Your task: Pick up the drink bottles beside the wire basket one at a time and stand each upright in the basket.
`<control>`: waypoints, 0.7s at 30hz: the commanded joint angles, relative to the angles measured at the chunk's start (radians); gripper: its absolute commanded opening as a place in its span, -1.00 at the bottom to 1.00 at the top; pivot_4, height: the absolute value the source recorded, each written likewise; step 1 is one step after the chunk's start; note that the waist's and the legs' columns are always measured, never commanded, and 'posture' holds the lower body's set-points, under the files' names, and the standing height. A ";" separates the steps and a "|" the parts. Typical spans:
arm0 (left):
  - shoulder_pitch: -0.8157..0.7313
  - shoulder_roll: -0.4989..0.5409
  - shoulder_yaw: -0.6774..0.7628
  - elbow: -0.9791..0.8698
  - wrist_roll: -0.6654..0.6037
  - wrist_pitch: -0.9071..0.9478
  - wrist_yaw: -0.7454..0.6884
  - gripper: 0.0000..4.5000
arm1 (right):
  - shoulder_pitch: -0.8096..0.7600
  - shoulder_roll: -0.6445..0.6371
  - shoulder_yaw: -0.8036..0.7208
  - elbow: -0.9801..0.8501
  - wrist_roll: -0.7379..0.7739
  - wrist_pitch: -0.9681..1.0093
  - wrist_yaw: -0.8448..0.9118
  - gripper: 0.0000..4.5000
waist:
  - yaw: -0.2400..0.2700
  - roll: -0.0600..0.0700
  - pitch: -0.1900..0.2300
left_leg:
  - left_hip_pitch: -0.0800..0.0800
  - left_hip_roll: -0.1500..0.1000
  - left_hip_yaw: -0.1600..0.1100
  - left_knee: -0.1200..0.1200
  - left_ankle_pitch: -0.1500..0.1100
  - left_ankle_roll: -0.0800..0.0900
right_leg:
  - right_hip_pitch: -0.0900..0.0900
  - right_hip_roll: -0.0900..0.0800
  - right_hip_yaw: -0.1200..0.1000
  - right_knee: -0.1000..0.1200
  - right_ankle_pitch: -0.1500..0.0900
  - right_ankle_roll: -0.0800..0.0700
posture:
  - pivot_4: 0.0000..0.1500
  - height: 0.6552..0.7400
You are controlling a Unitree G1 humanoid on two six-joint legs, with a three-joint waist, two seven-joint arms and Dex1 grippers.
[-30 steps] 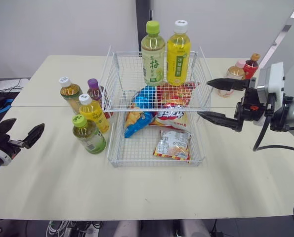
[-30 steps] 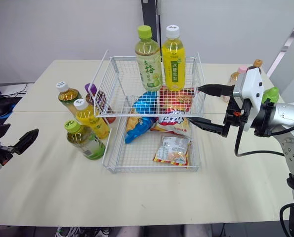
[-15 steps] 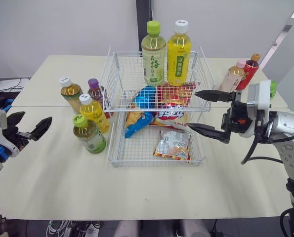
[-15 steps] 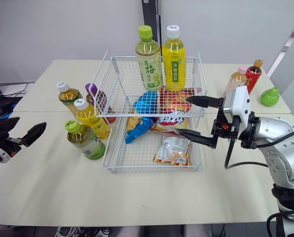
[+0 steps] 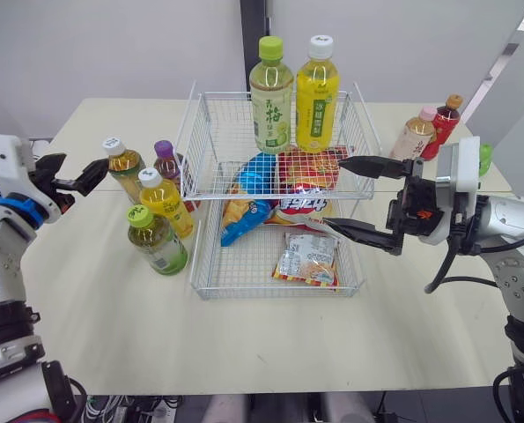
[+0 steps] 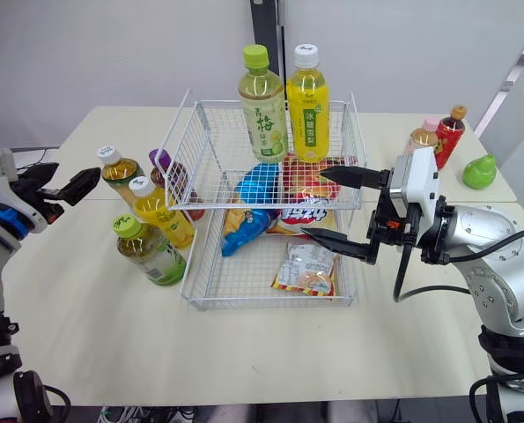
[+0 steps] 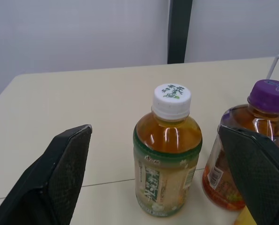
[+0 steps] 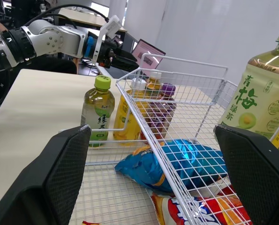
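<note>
A wire basket stands mid-table. Upright at its back are a green-capped tea bottle and a yellow bottle. Left of it stand a white-capped amber tea bottle, a purple-capped bottle, a yellow white-capped bottle and a green-capped bottle. My left gripper is open, just left of the amber bottle, which sits centred between its fingers but farther off. My right gripper hangs open over the basket's right side, holding nothing.
Inside the basket lie a blue snack bag, a red chips bag and a small packet. A pink-capped bottle and a red bottle stand right of the basket, with a green pear-shaped object beyond them.
My left gripper rose from the table's front-left edge and moved in toward the white-capped amber bottle. My right gripper shifted left, over the basket's right side. No bottle moved.
</note>
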 commanded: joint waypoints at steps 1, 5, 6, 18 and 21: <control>-0.117 0.027 -0.049 0.096 0.036 -0.033 0.007 0.99 | -0.021 0.005 -0.007 -0.015 0.015 -0.005 -0.008 1.00 | 0.000 0.000 0.000 | 0.000 0.000 0.000 0.000 0.000 0.000 | 0.000 0.000 0.000 0.000 0.000 0.000 | 1.00 1.00; -0.201 0.028 -0.088 0.197 0.063 -0.052 -0.004 0.99 | -0.029 0.009 -0.003 -0.012 0.012 -0.002 -0.009 1.00 | -0.002 0.000 0.000 | 0.000 -0.001 0.000 0.000 0.000 0.000 | 0.000 0.000 0.000 0.001 0.000 0.000 | 1.00 1.00; -0.218 0.027 -0.095 0.218 0.069 -0.056 -0.005 0.99 | -0.030 0.010 -0.002 -0.012 0.012 -0.002 -0.009 1.00 | -0.003 0.000 0.000 | 0.000 0.000 0.000 0.000 0.000 0.000 | 0.000 0.000 0.001 0.001 0.000 0.000 | 1.00 1.00; -0.351 0.014 -0.171 0.421 0.125 -0.130 -0.042 0.58 | -0.037 0.017 0.005 -0.005 0.009 -0.003 -0.007 1.00 | -0.002 0.000 0.000 | 0.000 0.000 0.000 0.001 0.000 0.000 | 0.000 0.000 0.000 0.002 0.000 0.000 | 1.00 1.00; -0.363 0.010 -0.182 0.453 0.133 -0.146 -0.050 0.34 | -0.034 0.018 0.004 -0.009 0.010 -0.002 -0.011 1.00 | -0.003 0.000 0.000 | 0.000 0.000 0.000 0.001 0.000 0.000 | 0.000 0.000 0.000 0.002 0.000 0.000 | 1.00 1.00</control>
